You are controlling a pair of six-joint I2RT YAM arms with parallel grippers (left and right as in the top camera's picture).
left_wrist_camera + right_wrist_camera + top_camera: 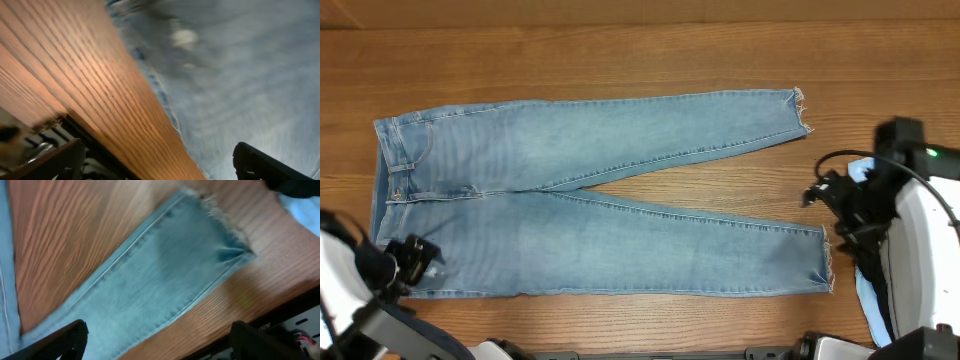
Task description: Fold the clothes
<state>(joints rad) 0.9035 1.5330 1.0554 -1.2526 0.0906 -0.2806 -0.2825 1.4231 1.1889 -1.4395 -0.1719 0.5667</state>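
The light blue faded jeans (580, 200) lie flat on the wooden table, waistband at the left, both legs spread to the right with frayed hems. My left gripper (415, 262) hovers at the jeans' near left corner by the waistband; its wrist view shows the denim edge (240, 85) and the fingers (160, 165) wide apart with nothing between them. My right gripper (832, 205) is beyond the near leg's hem; its wrist view shows that frayed hem (220, 235) ahead of the open, empty fingers (157, 342).
A plain pale-blue cloth (872, 300) lies under the right arm at the table's right edge. The table's front edge (280, 310) runs close in front of the near leg's hem. Bare wood (620, 60) lies beyond the far leg.
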